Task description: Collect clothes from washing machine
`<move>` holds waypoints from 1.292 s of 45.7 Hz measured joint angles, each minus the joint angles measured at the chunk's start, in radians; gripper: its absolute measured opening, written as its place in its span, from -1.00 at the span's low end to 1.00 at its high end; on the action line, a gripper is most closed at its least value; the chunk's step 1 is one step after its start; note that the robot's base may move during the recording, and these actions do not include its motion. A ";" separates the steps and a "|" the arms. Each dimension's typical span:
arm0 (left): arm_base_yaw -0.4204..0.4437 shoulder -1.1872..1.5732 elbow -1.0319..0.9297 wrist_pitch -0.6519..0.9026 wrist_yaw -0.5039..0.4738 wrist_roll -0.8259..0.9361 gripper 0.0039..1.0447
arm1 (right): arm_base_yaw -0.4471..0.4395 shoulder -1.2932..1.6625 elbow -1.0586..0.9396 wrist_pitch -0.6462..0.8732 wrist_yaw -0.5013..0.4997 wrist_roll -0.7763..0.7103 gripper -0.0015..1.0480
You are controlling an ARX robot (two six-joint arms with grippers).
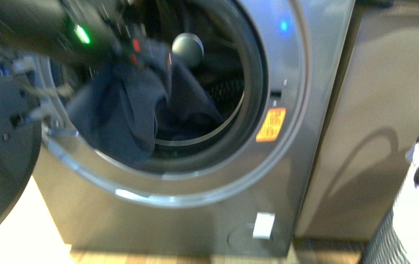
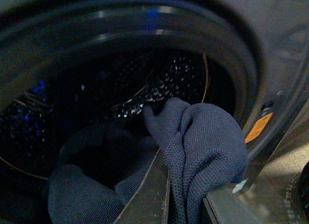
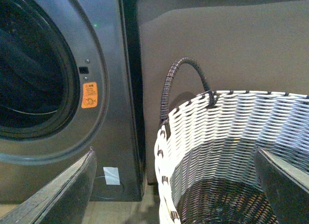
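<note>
While the navy garment is clenched by the left gripper at the washing machine's drum mouth, seven o'clock, extraction is judged underway; carriage to the woven basket at three o'clock is needed, the right gripper spread.

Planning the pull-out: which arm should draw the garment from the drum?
Left: the left gripper holds the clothes at the drum mouth; the right gripper hangs open by the basket.
</note>
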 joint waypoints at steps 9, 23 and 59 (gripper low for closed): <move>-0.049 -0.122 0.004 -0.043 0.019 0.000 -0.87 | 0.000 0.000 0.000 0.000 0.000 0.000 0.85; -0.108 -0.172 0.213 -0.159 0.011 -0.008 -0.87 | 0.000 0.000 0.000 0.000 0.000 0.000 0.85; -0.240 -0.077 0.788 -0.387 -0.066 -0.079 -0.87 | 0.000 0.000 0.000 0.000 0.000 0.000 0.85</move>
